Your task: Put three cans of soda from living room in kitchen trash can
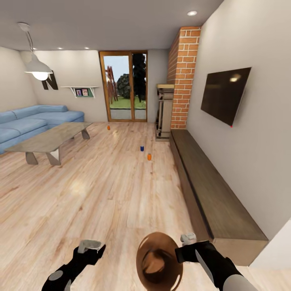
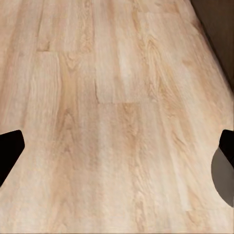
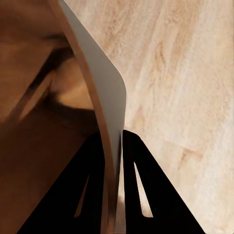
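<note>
Bin (image 1: 157,258) rim in right pincer (image 3: 112,146) | base cut off | cans (image 1: 149,157) tiny

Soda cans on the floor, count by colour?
Orange cans: 2, one near the glass door, one mid-floor
Blue cans: 1, beside the mid-floor orange one
Total: 3

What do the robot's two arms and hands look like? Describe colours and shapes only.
In the head view both arms are glossy black with rounded pale grey patches near the picture's lower edge. Each ends in a pale grey block above a black hand: the left hand, the right hand. The right wrist view shows flat black tapered fingers with narrow slots cut through them. No cables or markings show.
</note>
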Motion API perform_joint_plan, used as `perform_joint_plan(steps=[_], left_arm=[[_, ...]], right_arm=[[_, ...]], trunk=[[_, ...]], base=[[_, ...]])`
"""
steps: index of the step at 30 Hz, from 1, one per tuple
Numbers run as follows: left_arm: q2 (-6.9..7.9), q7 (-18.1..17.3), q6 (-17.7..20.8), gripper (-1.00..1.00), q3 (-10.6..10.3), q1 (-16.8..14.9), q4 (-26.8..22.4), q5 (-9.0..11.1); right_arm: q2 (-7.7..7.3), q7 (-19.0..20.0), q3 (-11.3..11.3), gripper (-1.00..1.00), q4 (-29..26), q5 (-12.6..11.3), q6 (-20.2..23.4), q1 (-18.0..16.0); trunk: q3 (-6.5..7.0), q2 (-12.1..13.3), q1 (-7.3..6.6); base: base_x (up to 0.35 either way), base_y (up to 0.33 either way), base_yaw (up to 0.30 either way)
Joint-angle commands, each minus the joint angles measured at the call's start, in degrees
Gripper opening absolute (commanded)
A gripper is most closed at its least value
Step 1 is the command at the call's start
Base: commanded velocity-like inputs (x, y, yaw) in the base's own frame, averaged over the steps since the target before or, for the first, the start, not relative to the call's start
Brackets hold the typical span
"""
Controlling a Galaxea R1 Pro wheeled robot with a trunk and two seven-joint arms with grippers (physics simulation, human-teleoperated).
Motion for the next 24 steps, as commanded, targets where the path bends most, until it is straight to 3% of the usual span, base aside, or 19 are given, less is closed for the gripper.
perform_joint_plan(steps=[1,3,6,8,13,17,24], left_arm=[[0.03,0.0,1.2,1.00,0.0,-1.3,-0.3,-0.1],[0.13,-0.4,4.1,1.00,0.1,-5.7,-0.6,-0.1],[0.68,-2.6,4.8,1.00,0.3,-8.0,0.2,0.6],[1.51,-4.2,4.9,1.00,0.4,-8.5,0.7,1.2],[5.03,-7.3,3.4,1.00,0.4,-9.2,1.6,5.6],[5.87,-7.6,2.4,1.00,0.3,-9.2,1.7,6.7],[6.14,-7.6,-0.1,1.00,0.1,-9.2,1.8,7.2]], right_arm=[[0.01,0.5,-0.1,-1.00,0.0,-1.0,0.2,0.0],[-0.01,0.5,-0.1,-1.00,-0.1,-1.2,1.1,-0.2],[0.01,0.5,-0.2,-1.00,-0.4,-1.3,3.9,-0.5],[0.05,0.7,-0.3,-1.00,-0.6,-1.5,5.4,-0.6],[0.03,1.3,-2.5,-1.00,-0.9,-2.0,12.7,-4.0],[-0.30,1.8,-3.9,-1.00,-0.9,-2.1,15.7,-6.5],[-3.77,4.4,-5.5,-1.00,-0.7,-2.1,17.6,-8.5]], trunk=[[0.00,0.0,0.00],[0.00,0.0,0.00],[0.00,0.0,0.00],[0.00,0.0,0.00],[0.00,0.0,0.00],[0.00,0.0,0.00],[0.00,0.0,0.00]], base=[[0.243,0.249,0.000],[0.245,0.249,0.000],[0.246,0.248,0.000],[0.246,0.248,0.000],[0.245,0.249,0.000],[0.244,0.248,0.000],[0.244,0.244,0.000]])
